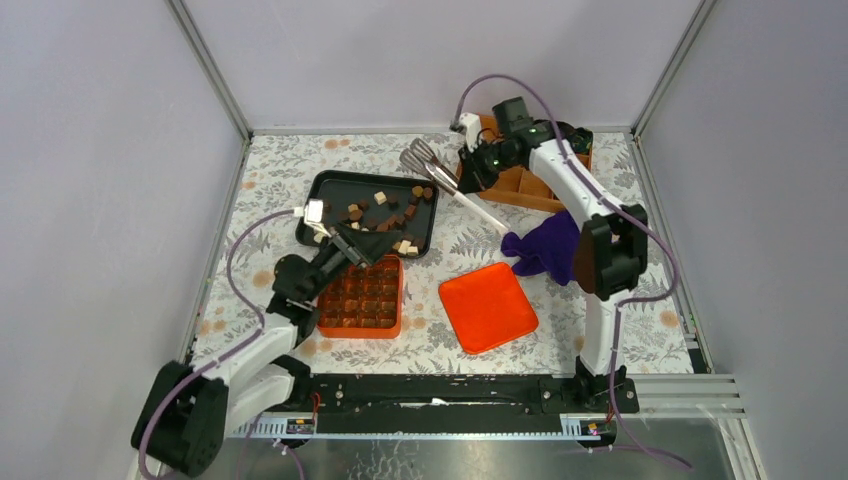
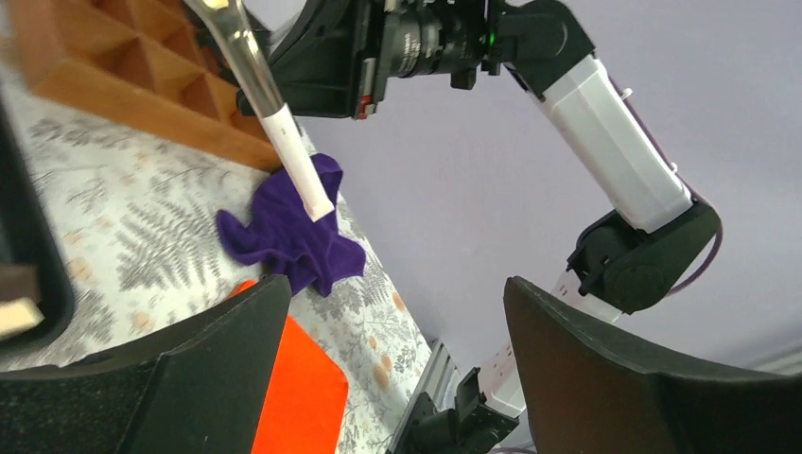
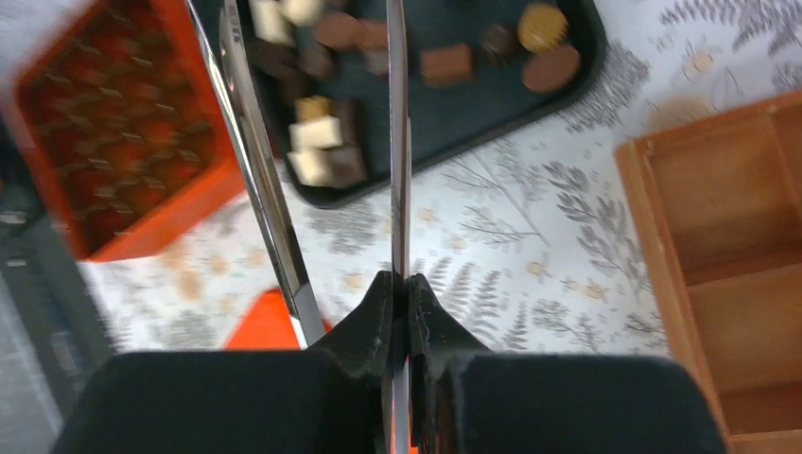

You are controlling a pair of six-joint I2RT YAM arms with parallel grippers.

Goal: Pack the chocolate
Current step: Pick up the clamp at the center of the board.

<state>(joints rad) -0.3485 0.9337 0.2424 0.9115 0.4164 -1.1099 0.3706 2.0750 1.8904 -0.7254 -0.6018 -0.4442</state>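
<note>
Bits of chocolate (image 1: 380,197), brown and white, lie loose in the black tray (image 1: 330,190). No bits sit in the little holes of the orange box (image 1: 360,330). The left claw (image 1: 380,240) hangs wide open with nothing in it. It is over the near edge of the tray, right by the loose bits. The right claw (image 1: 464,175) is at the far side, pinched tight on the metal tongs (image 1: 425,162). The tongs reach toward the tray's far corner, close to the chocolate.
</note>
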